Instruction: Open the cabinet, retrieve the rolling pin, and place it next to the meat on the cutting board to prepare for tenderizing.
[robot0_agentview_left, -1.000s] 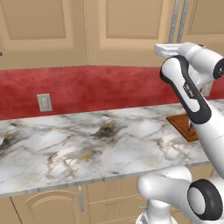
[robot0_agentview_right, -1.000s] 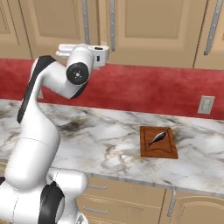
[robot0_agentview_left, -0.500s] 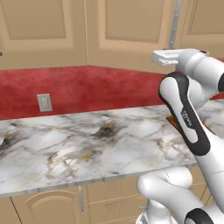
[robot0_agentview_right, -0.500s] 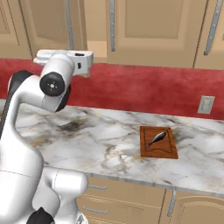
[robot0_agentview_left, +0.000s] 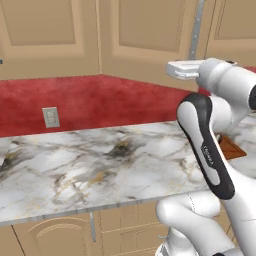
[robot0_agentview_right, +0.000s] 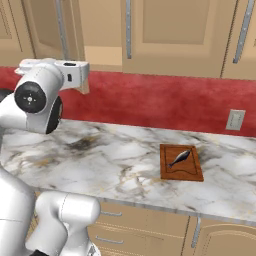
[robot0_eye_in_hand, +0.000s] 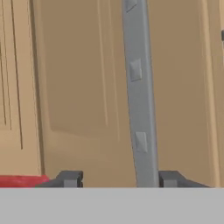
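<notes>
The cabinet (robot0_agentview_right: 175, 30) hangs above the counter. Its left door (robot0_agentview_left: 145, 35) stands partly swung out, and in the hand view that door's silver bar handle (robot0_eye_in_hand: 140, 87) runs up between my fingertips (robot0_eye_in_hand: 70, 178). My gripper (robot0_eye_in_hand: 120, 179) is open around the bar, which sits nearer the right fingertip with a gap on its left. My white hand (robot0_agentview_right: 70, 75) is level with the door's lower edge. The cutting board (robot0_agentview_right: 187, 172) lies on the counter to the right, with the small meat (robot0_agentview_right: 179, 158) on it. A corner of the board (robot0_agentview_left: 231, 148) peeks past my arm. The rolling pin is hidden.
A marble counter (robot0_agentview_right: 125, 160) runs below a red backsplash (robot0_agentview_right: 160, 100) with a wall outlet (robot0_agentview_right: 235, 120). Another wall cabinet door with a bar handle (robot0_agentview_right: 244, 25) is at the far right. Base cabinet fronts (robot0_agentview_right: 150, 235) sit under the counter edge.
The left cabinet door has swung outward with my hand pulling its handle sideways. My fingers, shut on the bar a second ago, have now spread apart.
</notes>
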